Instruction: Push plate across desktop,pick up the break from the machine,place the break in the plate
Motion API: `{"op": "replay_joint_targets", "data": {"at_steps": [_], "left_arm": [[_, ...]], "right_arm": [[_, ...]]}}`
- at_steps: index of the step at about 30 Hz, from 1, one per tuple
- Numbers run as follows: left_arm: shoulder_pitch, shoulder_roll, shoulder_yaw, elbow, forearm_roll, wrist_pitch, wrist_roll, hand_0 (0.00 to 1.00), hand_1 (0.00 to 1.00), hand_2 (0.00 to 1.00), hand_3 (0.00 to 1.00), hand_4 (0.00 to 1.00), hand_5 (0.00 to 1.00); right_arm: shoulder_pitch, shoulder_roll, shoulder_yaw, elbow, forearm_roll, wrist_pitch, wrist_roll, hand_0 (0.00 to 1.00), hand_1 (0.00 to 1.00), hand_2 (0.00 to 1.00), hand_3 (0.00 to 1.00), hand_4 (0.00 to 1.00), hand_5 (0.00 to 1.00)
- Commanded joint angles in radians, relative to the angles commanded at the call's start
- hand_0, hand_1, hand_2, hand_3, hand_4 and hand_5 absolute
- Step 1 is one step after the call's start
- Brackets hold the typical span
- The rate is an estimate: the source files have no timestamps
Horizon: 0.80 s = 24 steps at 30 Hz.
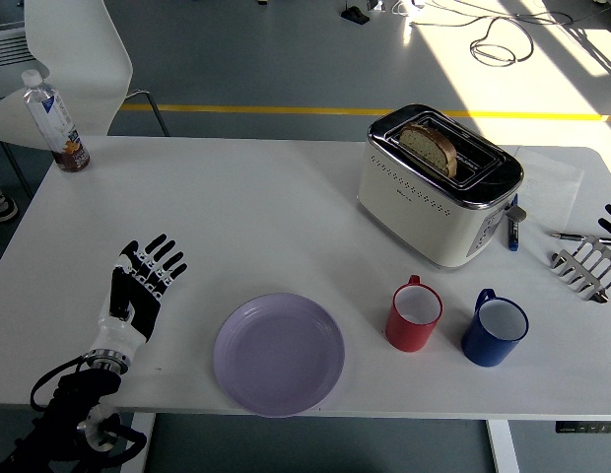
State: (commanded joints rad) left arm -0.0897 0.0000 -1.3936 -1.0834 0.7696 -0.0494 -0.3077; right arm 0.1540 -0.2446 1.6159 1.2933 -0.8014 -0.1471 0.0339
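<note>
**Left hand open and clear of plate, bread in toaster**

Left hand (138, 286) lies flat over the table (246, 207) at the near left, fingers spread and straight, holding nothing. It is well apart from the plate, a bare gap of table between them. Black forearm comes in from the lower left corner.

Lilac plate (279, 353) sits near the table's front edge, about centre, nothing in it. Just right of it a red mug (415, 314), then a blue mug (495, 329), the two mugs close but not touching.

Bread slice (429, 147) stands upright in the slot of the white-and-chrome toaster (439, 185), top part sticking out. Toaster is at far right-centre of the table, behind the mugs.

Right hand (609, 221) only just shows at the right edge, dark fingertips visible; cannot tell if open or closed. Below it a metal rack (584, 267) and a pen (570, 236); a blue marker (513, 229) lies just beside the toaster.

Water bottle (55, 121) stands at the far left corner. White chair (74, 54) behind the table there.
</note>
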Motion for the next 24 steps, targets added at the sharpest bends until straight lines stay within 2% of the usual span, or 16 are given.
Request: {"op": "replay_joint_targets", "data": {"at_steps": [3, 5, 6, 9, 11, 12, 14, 17, 19, 24], "left_arm": [[0.019, 0.000, -0.062, -0.042, -0.002, 0.004, 0.011, 0.792, 0.787, 0.833, 0.787, 0.566, 0.998], [0.031, 0.000, -0.103, -0.064, -0.012, 0.004, 0.022, 0.792, 0.787, 0.833, 0.787, 0.566, 0.998], [0.036, 0.000, -0.122, -0.072, -0.014, 0.004, 0.026, 0.790, 0.787, 0.832, 0.786, 0.563, 0.998], [0.046, 0.000, -0.158, -0.085, -0.020, 0.003, 0.033, 0.790, 0.787, 0.832, 0.786, 0.563, 0.998], [0.053, 0.000, -0.195, -0.093, -0.025, 0.004, 0.038, 0.790, 0.787, 0.832, 0.786, 0.563, 0.998], [0.056, 0.000, -0.206, -0.096, -0.025, 0.005, 0.041, 0.795, 0.787, 0.832, 0.784, 0.561, 0.998], [0.058, 0.000, -0.214, -0.099, -0.025, 0.005, 0.043, 0.795, 0.787, 0.832, 0.784, 0.561, 0.998], [0.063, 0.000, -0.234, -0.103, -0.023, 0.007, 0.046, 0.795, 0.787, 0.832, 0.784, 0.561, 0.998], [0.064, 0.000, -0.245, -0.107, -0.020, 0.007, 0.048, 0.795, 0.786, 0.832, 0.784, 0.555, 0.998], [0.067, 0.000, -0.256, -0.107, -0.018, 0.010, 0.052, 0.796, 0.786, 0.831, 0.782, 0.548, 0.998]], "right_arm": [[0.053, -0.055, -0.055, 0.039, -0.104, -0.049, -0.011, 0.764, 0.745, 0.756, 0.740, 0.538, 0.466], [0.103, -0.096, -0.105, 0.042, -0.185, -0.076, -0.027, 0.764, 0.745, 0.756, 0.740, 0.538, 0.466], [0.130, -0.113, -0.130, 0.037, -0.228, -0.088, -0.037, 0.809, 0.784, 0.825, 0.796, 0.682, 0.372], [0.195, -0.148, -0.192, 0.013, -0.349, -0.110, -0.065, 0.809, 0.784, 0.825, 0.796, 0.682, 0.372], [0.267, -0.178, -0.266, -0.026, -0.433, -0.122, -0.105, 0.809, 0.784, 0.825, 0.796, 0.682, 0.372], [0.298, -0.185, -0.299, -0.044, -0.479, -0.119, -0.121, 0.850, 0.836, 0.898, 0.879, 0.739, 0.310], [0.335, -0.189, -0.341, -0.059, -0.550, -0.117, -0.133, 0.850, 0.836, 0.898, 0.879, 0.739, 0.310], [0.429, -0.185, -0.437, -0.127, -0.659, -0.091, -0.178, 0.850, 0.836, 0.898, 0.879, 0.739, 0.310], [0.495, -0.175, -0.494, -0.164, -0.710, -0.070, -0.203, 0.866, 0.848, 0.909, 0.898, 0.775, 0.281], [0.617, -0.141, -0.582, -0.212, -0.738, -0.029, -0.236, 0.875, 0.857, 0.908, 0.905, 0.788, 0.278]]}}
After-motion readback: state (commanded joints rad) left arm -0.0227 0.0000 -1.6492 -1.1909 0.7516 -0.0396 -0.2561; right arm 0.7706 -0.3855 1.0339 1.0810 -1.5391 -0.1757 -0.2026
